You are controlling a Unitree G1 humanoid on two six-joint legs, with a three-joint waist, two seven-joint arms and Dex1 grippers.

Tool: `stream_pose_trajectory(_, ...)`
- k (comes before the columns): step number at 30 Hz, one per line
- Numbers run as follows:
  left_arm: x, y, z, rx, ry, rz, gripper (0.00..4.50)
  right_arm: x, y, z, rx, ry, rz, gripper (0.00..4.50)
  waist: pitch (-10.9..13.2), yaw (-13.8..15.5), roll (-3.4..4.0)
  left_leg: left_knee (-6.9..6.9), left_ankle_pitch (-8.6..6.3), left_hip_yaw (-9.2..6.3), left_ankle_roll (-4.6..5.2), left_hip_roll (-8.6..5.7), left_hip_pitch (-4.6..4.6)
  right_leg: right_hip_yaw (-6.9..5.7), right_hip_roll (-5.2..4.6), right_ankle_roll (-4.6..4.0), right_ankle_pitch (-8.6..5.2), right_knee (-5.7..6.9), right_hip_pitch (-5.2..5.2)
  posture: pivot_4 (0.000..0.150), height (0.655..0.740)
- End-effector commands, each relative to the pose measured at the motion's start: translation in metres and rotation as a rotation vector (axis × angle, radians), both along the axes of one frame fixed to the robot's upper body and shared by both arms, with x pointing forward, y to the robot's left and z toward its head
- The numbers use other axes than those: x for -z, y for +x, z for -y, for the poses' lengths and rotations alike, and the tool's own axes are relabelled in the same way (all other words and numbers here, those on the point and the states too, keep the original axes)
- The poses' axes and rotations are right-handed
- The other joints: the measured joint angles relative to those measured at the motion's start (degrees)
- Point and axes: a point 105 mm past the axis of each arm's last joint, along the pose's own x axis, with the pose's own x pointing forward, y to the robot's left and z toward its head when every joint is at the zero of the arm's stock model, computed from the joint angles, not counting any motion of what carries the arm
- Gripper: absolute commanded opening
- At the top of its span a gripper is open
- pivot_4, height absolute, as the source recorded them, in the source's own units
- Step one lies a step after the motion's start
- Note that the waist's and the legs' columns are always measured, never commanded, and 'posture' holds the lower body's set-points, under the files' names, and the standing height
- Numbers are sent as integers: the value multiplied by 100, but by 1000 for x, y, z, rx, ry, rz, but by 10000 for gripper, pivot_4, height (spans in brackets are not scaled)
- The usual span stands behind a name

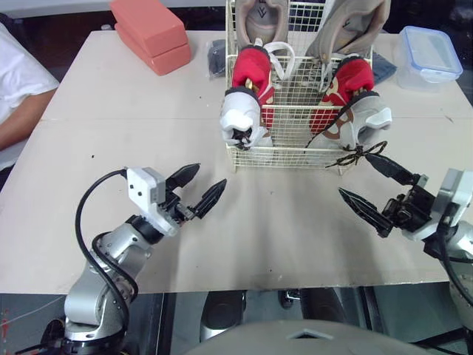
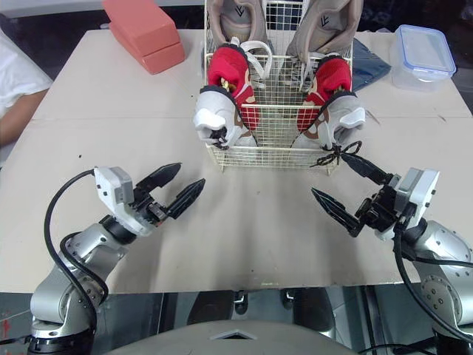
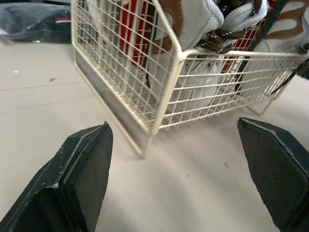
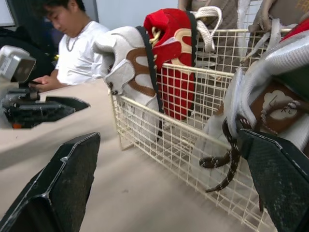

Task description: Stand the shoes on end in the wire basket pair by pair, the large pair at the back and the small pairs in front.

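Observation:
A cream wire basket (image 1: 295, 151) stands at the middle back of the table. Two large beige shoes (image 1: 260, 18) stand on end against its back. In front of them stand a red pair and then a white-grey pair (image 1: 351, 100), whose right shoe's dark lace (image 1: 355, 153) hangs over the basket's front rim. My left gripper (image 1: 198, 186) is open above the table, in front and left of the basket. My right gripper (image 1: 373, 188) is open too, in front of the basket's right corner, its far finger close to the hanging lace.
A salmon-coloured box (image 1: 150, 31) lies at the back left and a clear lidded container (image 1: 429, 55) at the back right. A dark cloth (image 1: 216, 58) lies beside the basket. A person in a white shirt (image 1: 18, 85) sits at the table's left edge.

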Motion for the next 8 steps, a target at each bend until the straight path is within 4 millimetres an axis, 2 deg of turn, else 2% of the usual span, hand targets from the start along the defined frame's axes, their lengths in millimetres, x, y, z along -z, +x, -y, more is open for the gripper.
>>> stream_pose_trajectory(1,5,-6,-11,-15,129,5,44210,33,1,38,25,-183,-49,45000,0,1,1,0,-1,1,2,0,0,0,0,-14,-8,-1,0,1500,6860)
stream_pose_trajectory(8,9,-5,-20,-4,176,17,44210,57,9,68,35,-231,-88,45000,-3,-4,16,-1,-3,1,5,1,0,1,4,-10,-6,2,-3,1500,6860)
